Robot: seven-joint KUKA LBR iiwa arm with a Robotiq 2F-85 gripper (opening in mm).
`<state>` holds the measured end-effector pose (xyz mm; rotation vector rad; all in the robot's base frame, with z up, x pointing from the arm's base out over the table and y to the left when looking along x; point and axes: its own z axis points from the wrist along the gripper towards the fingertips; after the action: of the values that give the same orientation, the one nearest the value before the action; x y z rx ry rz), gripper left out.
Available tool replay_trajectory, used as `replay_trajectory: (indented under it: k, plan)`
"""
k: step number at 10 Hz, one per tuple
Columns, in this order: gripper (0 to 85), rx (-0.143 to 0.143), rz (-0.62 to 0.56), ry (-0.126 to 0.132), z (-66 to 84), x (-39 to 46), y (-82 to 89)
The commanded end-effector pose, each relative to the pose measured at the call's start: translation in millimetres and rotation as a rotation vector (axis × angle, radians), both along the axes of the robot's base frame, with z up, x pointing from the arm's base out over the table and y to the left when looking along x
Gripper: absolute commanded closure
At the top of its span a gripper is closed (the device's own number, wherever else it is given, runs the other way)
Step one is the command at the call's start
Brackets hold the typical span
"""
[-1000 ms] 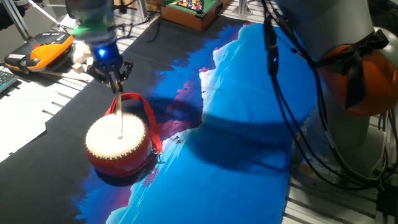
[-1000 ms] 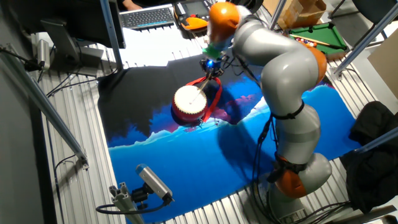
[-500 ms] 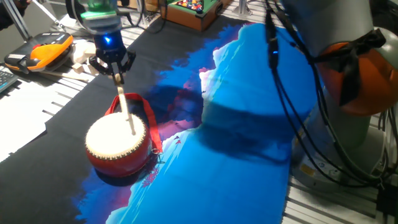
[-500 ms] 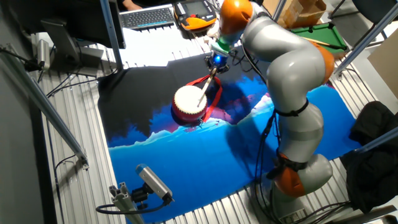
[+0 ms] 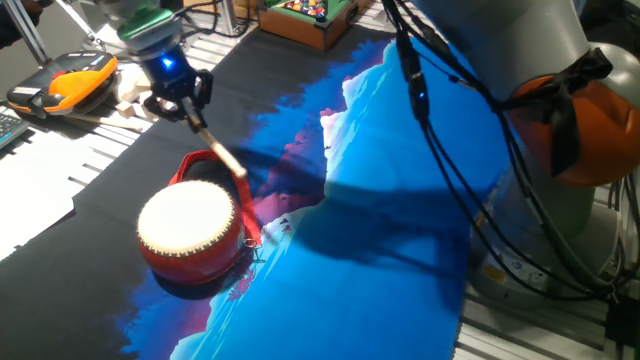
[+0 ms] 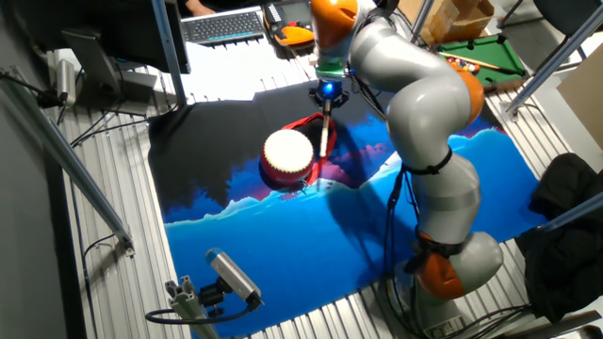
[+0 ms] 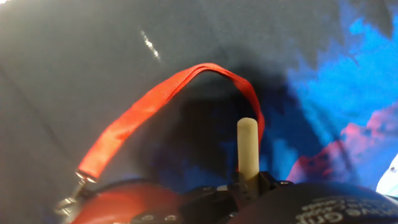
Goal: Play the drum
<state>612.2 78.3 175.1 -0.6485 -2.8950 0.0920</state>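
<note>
Jaws clenched on the stick [image 5: 213,152] have swung its tip off the cream skin to beside the drum [image 5: 192,232], in the air, so another stroke must follow.

The drum [image 5: 190,232] has a matt cream skin, a woven cloth strap [image 7: 161,106]; the stick [image 7: 247,148] looks smooth pale wood.

Claw [image 7: 247,180] grips stick [image 7: 247,146] before red strap [image 7: 168,99].
</note>
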Motion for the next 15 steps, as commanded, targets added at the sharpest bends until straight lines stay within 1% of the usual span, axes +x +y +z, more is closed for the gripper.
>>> replay_trajectory:
  k: [1, 2, 3, 4, 5, 6, 7, 8, 10, 11, 12, 13, 14, 15]
  plan:
    - [85.0, 0.007, 0.023, -0.007, 1.1, -3.4, -7.9]
    - [85.0, -0.001, 0.053, -0.010, 2.1, -7.9, -15.2]
    - [85.0, -0.011, 0.089, -0.019, 2.6, -13.7, -23.1]
    - [85.0, -0.015, 0.120, -0.030, 2.8, -18.2, -30.6]
    - [85.0, 0.000, 0.137, -0.038, 3.8, -21.9, -37.4]
    - [85.0, 0.018, 0.141, -0.037, 5.7, -21.8, -40.6]
    - [85.0, 0.024, 0.142, -0.034, 5.7, -20.9, -41.5]
    - [85.0, 0.017, 0.164, -0.031, 4.7, -19.4, -41.9]
    - [85.0, 0.015, 0.157, -0.032, 3.6, -18.0, -42.6]
    - [85.0, 0.015, 0.164, -0.020, 4.1, -17.6, -44.3]
    - [51.0, 0.026, 0.144, -0.013, 4.7, -17.4, -45.1]
    - [51.0, 0.039, 0.121, -0.010, 4.7, -17.3, -45.0]
    - [34.0, 0.043, 0.103, -0.015, 4.7, -17.4, -44.8]
    - [34.0, 0.043, 0.098, -0.020, 4.9, -17.5, -44.7]
